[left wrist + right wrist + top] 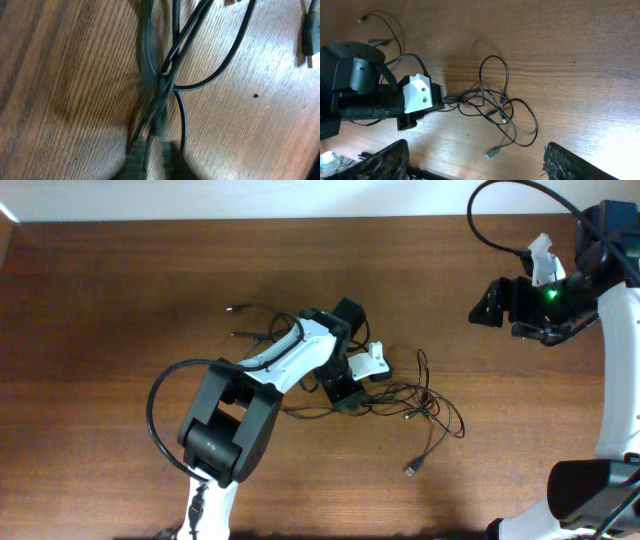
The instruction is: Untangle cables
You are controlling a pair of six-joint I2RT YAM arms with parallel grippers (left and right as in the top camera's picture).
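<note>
The cables are thin black cords lying in a loose tangle on the wooden table, right of centre. One USB plug end lies toward the front, and it also shows in the right wrist view. My left gripper is low on the table at the tangle's left side. In the left wrist view its blurred fingers are nearly together on a bundle of cords. In the right wrist view the cords run out of the left gripper. My right gripper is raised at the far right, open and empty.
Two loose cord ends lie left of the left arm. The left arm's own thick black cable loops at its base. A small plug lies apart from the bundle. The right arm's base stands at the front right.
</note>
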